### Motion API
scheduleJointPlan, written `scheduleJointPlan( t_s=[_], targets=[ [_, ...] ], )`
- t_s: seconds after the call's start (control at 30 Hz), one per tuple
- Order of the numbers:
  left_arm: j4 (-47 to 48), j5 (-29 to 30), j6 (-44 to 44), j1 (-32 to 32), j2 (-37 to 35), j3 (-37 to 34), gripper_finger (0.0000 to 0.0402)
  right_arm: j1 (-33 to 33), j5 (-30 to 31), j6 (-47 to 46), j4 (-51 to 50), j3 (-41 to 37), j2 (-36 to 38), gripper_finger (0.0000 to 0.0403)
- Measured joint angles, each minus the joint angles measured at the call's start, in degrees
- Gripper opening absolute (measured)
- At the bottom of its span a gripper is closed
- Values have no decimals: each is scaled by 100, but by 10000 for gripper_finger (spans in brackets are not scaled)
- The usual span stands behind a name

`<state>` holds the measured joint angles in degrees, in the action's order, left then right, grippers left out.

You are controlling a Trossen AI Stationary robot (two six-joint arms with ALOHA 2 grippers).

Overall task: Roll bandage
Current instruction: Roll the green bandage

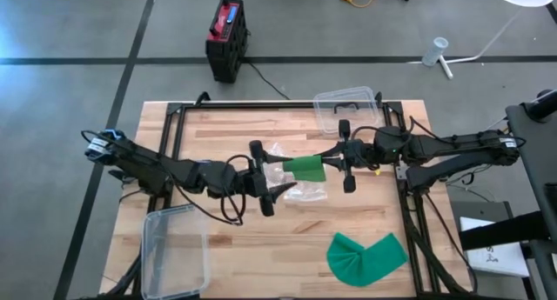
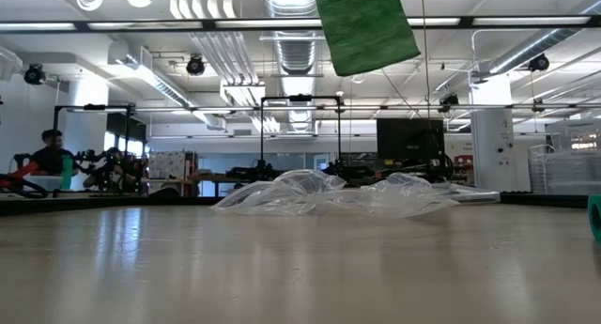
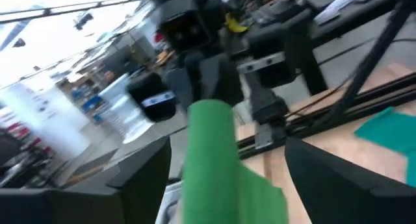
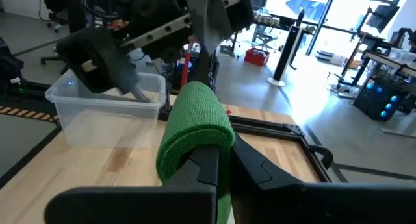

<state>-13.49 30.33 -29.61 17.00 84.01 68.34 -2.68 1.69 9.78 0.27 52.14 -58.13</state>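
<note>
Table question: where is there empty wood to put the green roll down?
Bare wood lies between the clear bin and the loose green bandage, along the table's near edge. The middle is crowded: crinkled plastic wrap, the left gripper, and the right gripper holding the green roll.
</note>
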Motion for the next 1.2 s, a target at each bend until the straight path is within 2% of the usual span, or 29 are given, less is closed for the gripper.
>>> scheduleJointPlan(
  t_s=[0.23, 0.43, 0.53, 0.7, 0.73, 0.83, 1.2],
  targets=[
    [122, -31, 73, -287, 163, 0, 257, 1, -5, -78, 26, -2, -4, 4],
    [162, -48, 150, -360, 189, -24, 208, 1, -10, -80, 98, -2, -7, 4],
    [163, -55, 160, -363, 189, -26, 159, 0, -15, -75, 144, -4, -7, 4],
    [195, -85, 170, -306, 188, -26, 39, -2, -43, -78, 147, -8, 7, 4],
    [224, -86, 206, -301, 188, -26, 29, -4, -43, -79, 137, -12, 14, 4],
    [345, -62, 376, -285, 176, -26, 34, -4, -57, -161, 118, -18, 47, 5],
    [471, 350, 531, -252, 144, -127, 172, -2, -52, -214, 209, 15, 129, 4]
  ],
)
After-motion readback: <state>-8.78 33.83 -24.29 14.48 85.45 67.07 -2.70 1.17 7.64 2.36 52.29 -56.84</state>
